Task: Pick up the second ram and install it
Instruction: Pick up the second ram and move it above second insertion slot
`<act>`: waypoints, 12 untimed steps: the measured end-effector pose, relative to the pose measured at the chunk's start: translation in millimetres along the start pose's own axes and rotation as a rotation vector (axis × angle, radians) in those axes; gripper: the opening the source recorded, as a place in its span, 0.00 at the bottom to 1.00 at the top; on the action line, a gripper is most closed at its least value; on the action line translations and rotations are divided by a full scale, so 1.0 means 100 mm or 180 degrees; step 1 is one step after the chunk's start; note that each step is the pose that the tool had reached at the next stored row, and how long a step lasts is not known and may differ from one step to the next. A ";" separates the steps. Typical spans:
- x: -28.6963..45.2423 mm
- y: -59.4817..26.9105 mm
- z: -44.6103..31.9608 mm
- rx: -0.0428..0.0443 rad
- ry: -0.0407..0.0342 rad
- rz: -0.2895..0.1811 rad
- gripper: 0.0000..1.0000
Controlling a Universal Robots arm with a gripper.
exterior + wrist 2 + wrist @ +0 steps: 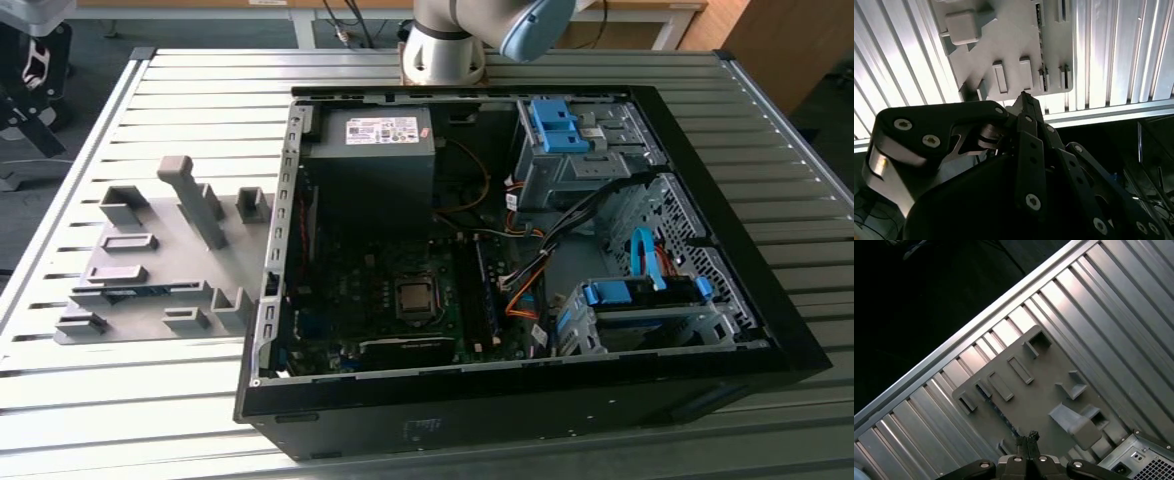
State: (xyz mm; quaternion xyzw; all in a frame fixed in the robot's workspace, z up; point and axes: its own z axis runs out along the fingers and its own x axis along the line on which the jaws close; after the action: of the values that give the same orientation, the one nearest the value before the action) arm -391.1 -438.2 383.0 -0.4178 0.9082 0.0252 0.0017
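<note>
An open black computer case (pixel 534 410) lies on a slatted metal table (pixel 200 90), a grey fixture plate (pixel 180 265) beside it on the exterior view's left.

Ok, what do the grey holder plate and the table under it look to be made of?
The grey holder plate is likely plastic, possibly printed: matte, uniform grey, with blocky slots and posts formed in one piece. The table looks like metal, probably aluminium: long ribbed slats with a bright, silvery sheen.

Second ram (pixel 134 292) mostly hidden in holder (pixel 163 262) (blue edge showing)
</note>
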 end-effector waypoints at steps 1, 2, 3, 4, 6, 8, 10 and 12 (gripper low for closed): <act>0.000 0.001 0.000 0.0000 0.0000 -0.0006 0.12; 0.000 0.001 0.000 0.0000 0.0001 -0.0009 0.12; 0.000 0.000 0.000 0.0000 0.0001 -0.0009 0.12; 0.000 0.000 0.000 0.0000 0.0000 -0.0010 0.12; 0.000 0.001 0.000 0.0000 0.0000 -0.0010 0.12; 0.000 0.001 0.000 0.0000 0.0001 -0.0010 0.12; 0.000 0.001 0.000 0.0000 0.0000 -0.0010 0.12; 0.000 0.000 0.000 0.0000 0.0000 -0.0010 0.12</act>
State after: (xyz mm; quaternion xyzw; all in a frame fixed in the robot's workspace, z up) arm -391.1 -438.2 383.0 -0.4193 0.9075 0.0252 0.0016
